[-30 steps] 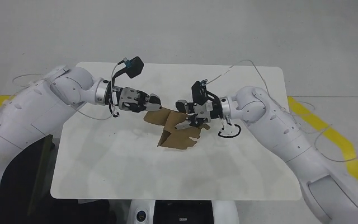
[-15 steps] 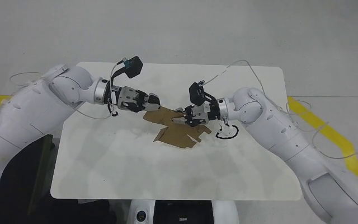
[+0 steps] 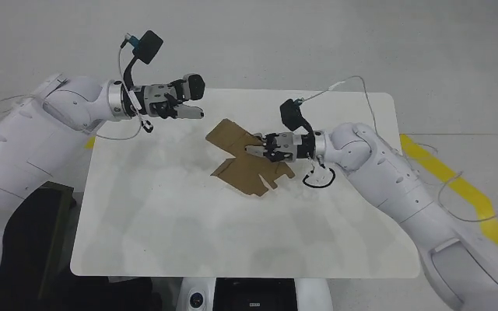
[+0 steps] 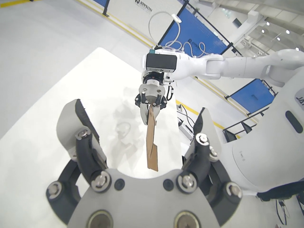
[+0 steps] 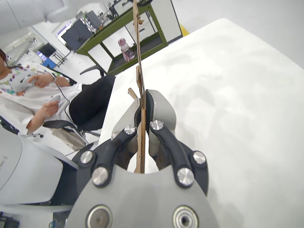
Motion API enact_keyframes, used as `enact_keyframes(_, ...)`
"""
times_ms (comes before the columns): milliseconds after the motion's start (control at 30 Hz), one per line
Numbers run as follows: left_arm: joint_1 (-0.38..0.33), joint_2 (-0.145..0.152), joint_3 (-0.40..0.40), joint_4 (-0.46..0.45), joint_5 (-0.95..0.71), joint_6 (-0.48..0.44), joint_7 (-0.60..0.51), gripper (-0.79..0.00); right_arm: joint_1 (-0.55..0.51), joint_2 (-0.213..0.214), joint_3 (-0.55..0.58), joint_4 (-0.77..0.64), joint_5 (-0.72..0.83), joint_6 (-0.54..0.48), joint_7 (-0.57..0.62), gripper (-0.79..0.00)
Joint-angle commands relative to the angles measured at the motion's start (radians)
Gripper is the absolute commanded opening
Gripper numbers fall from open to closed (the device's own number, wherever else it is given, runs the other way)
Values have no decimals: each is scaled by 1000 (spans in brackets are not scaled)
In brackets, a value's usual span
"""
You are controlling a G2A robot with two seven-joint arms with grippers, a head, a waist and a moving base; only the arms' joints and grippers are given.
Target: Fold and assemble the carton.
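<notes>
The carton [image 3: 243, 159] is a flat brown cardboard blank with cut flaps, held up above the middle of the white table [image 3: 156, 233]. My right gripper [image 3: 254, 149] is shut on its right side; the right wrist view shows the carton [image 5: 140, 77] edge-on, pinched between the pads [image 5: 150, 103]. My left gripper [image 3: 201, 103] hovers open over the table's back left part, away from the carton. In the left wrist view its fingers [image 4: 82, 119] stand wide apart, with the carton [image 4: 151, 141] and the right gripper [image 4: 150, 106] beyond.
A black cable loop [image 3: 317, 180] hangs from the right arm's wrist. A dark chair [image 3: 35, 241] stands off the table's left edge. Bare tabletop stretches along the front half.
My left gripper has let go of the carton's left end, opened, and pulled back up and to the left. The carton has dropped flatter while the right gripper keeps holding it.
</notes>
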Motion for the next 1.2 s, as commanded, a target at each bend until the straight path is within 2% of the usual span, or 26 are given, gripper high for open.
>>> enact_keyframes(0, 25, -1, -19, 10, 23, 0, 36, 0, -12, 1, 15, 6, 18, 0, -35, -785)
enact_keyframes(233, 108, -8, -74, 19, 177, 0, 143, 0, -52, -6, 71, 22, 94, 17, -149, -785)
enact_keyframes(433, 182, -7, -114, -41, 295, 0, 195, 0, -88, -17, 119, -2, 127, 93, -253, -785)
enact_keyframes(600, 229, -9, -146, -63, 377, 0, 232, 0, -116, -27, 138, -36, 149, 130, -284, -785)
enact_keyframes(900, 278, -20, -164, -101, 336, 0, 199, 0, -169, -45, 169, -102, 156, 212, -342, -785)
enact_keyframes(967, 285, -22, -166, -106, 307, 0, 177, -188, -179, -49, 174, -112, 153, 223, -348, -785)
enact_keyframes(1000, 288, -23, -167, -107, 291, 0, 165, -323, -184, -51, 176, -115, 152, 227, -349, -785)
enact_keyframes(1033, 290, -24, -167, -107, 274, 0, 154, -323, -188, -53, 179, -119, 150, 230, -350, -785)
enact_keyframes(1067, 292, -25, -168, -106, 256, 0, 141, -453, -191, -55, 181, -123, 149, 232, -349, -785)
enact_keyframes(1167, 294, -29, -168, -104, 203, 1, 97, -588, -201, -60, 189, -131, 144, 238, -347, -785)
